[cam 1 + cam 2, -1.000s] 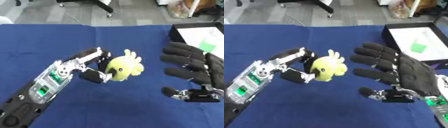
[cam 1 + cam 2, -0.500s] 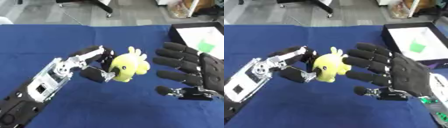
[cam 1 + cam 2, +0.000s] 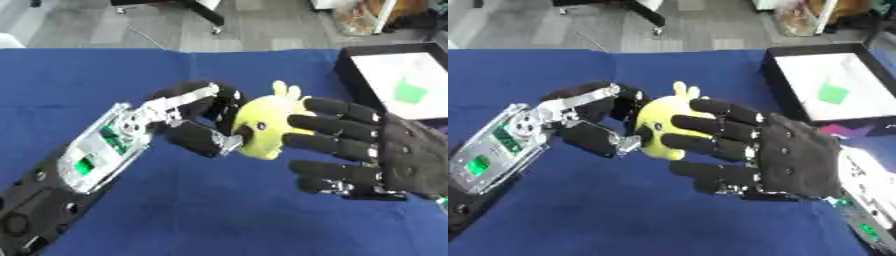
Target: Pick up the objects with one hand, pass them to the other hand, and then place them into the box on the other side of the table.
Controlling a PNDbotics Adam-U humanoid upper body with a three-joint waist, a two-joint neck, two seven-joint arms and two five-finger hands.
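A yellow plush toy [image 3: 267, 126] with small ears hangs in the air above the blue table [image 3: 105, 80]. My left hand [image 3: 197, 120] is shut on it from the left, fingers and thumb curled round its side. My right hand [image 3: 367, 155] is open, its straight fingers laid against the toy's right side and partly covering it. In the right eye view the toy [image 3: 661, 125] shows between the two hands, partly hidden by the right hand's fingers [image 3: 710, 131].
A black box [image 3: 350, 75] with a white inside stands at the table's back right and holds a small green piece [image 3: 409, 92]. Grey floor and chair legs lie beyond the table's far edge.
The left hand carried the toy to the right, and the right hand moved left until its fingers met the toy. The gap between the hands has closed.
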